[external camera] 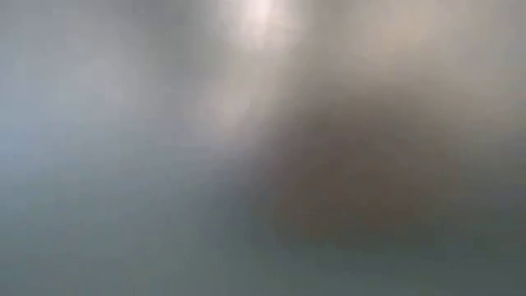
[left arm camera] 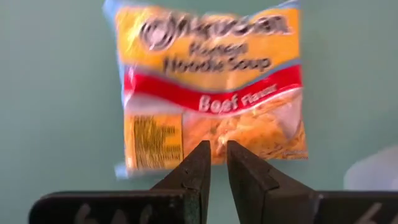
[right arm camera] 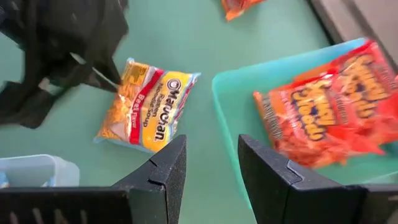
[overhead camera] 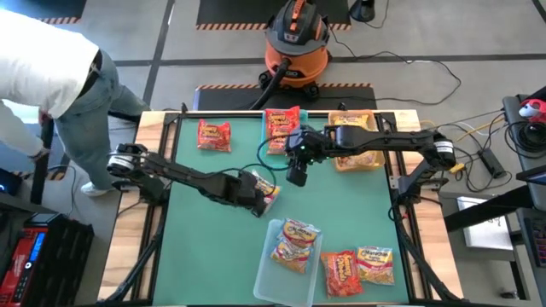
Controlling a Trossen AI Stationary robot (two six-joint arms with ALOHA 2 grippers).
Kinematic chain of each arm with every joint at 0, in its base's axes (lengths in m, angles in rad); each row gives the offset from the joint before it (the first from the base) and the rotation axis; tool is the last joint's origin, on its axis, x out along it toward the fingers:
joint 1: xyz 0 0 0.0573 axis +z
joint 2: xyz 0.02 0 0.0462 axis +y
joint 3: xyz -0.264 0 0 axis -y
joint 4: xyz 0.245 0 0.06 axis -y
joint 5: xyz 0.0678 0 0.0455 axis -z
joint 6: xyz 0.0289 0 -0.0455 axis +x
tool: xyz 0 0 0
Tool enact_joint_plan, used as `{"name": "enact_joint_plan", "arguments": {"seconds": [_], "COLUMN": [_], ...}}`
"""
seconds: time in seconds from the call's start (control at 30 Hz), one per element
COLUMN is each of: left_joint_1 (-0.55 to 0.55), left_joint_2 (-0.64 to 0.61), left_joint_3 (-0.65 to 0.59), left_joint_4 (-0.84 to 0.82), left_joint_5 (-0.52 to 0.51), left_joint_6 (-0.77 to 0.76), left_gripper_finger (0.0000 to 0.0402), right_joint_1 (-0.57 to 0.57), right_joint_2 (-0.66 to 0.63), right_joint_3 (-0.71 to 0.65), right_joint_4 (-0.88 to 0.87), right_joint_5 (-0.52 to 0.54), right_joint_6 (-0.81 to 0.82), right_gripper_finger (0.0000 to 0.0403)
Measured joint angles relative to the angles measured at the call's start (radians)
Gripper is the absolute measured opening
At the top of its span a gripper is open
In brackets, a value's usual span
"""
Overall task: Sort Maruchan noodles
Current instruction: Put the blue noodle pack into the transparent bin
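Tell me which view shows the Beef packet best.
Left wrist view: the Beef packet fills the frame, label readable, left gripper above its edge. Right wrist view shows it smaller, at an angle. High view shows it mostly hidden by the arm. Low view shows nothing.

We find the left arm stretched low toward mid-bench, its left hand (overhead camera: 266, 198) with fingers (left arm camera: 194, 167) nearly together above a packet's edge. The right arm reaches across from the right, elbow bent; its right hand (overhead camera: 296, 175) stands parted and holds nothing.
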Motion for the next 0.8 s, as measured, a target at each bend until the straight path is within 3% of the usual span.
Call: {"name": "enact_joint_plan", "arguments": {"seconds": [0.17, 0.3, 0.47, 0.8], "left_joint_1": [-0.017, -0.026, -0.026, -0.025], "left_joint_2": [0.003, 0.003, 0.004, 0.062], "left_joint_3": [-0.071, -0.123, -0.174, -0.197], "left_joint_4": [0.038, 0.155, 0.327, 0.335], "left_joint_5": [0.006, 0.006, -0.008, -0.027], "left_joint_6": [-0.242, -0.297, -0.313, -0.397], "left_gripper_finger": [0.0036, 0.0036, 0.0036, 0.0036], "right_joint_1": [-0.012, -0.022, -0.03, -0.05], "right_joint_2": [0.055, 0.104, 0.175, 0.255], "right_joint_3": [-0.055, -0.094, -0.099, -0.095], "right_joint_4": [0.099, 0.198, 0.217, 0.232], "right_joint_5": [-0.165, -0.283, -0.29, -0.28], "right_joint_6": [0.038, 0.073, 0.081, 0.065], "right_gripper_finger": [0.0132, 0.0132, 0.0132, 0.0132]}}
